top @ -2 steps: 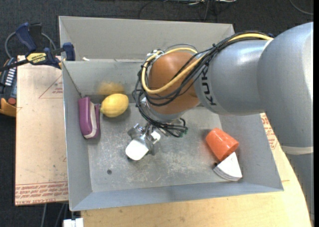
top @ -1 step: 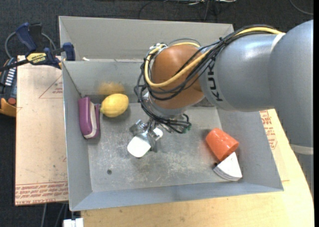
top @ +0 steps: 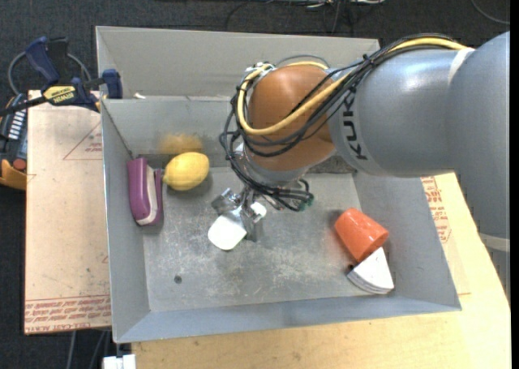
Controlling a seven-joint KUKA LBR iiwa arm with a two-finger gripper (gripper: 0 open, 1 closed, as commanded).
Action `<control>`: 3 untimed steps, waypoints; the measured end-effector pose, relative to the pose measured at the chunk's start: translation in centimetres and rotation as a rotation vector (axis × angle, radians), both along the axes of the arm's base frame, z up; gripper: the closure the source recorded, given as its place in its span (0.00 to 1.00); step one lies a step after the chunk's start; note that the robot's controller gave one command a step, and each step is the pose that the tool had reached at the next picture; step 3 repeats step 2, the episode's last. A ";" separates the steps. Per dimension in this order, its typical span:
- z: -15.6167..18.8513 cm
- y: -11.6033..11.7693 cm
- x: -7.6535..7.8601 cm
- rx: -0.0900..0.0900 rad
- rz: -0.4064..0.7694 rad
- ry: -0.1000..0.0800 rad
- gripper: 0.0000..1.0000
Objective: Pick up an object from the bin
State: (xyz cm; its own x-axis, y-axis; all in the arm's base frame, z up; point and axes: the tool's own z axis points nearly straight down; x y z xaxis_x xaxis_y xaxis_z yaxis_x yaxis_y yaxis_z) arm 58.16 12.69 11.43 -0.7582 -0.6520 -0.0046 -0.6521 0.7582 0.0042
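My gripper hangs low over the middle of the bin floor, under the arm's orange wrist cover. A small white rounded piece lies right at its lower left tip, touching or nearly touching it; whether it is gripped I cannot tell. A yellow lemon sits a short way to the upper left of the gripper. A purple and pink oblong thing lies along the left wall.
An orange cup lies on its side at the right of the floor, with a white wedge-shaped thing just below it near the front wall. The arm and its cables cover the bin's back right part.
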 end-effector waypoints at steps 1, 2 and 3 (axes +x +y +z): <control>1.2 0.0 -0.1 0.000 -0.001 0.003 1.00; 2.4 0.0 -0.1 0.000 -0.001 0.002 1.00; 2.4 0.0 -0.1 0.000 -0.001 0.002 1.00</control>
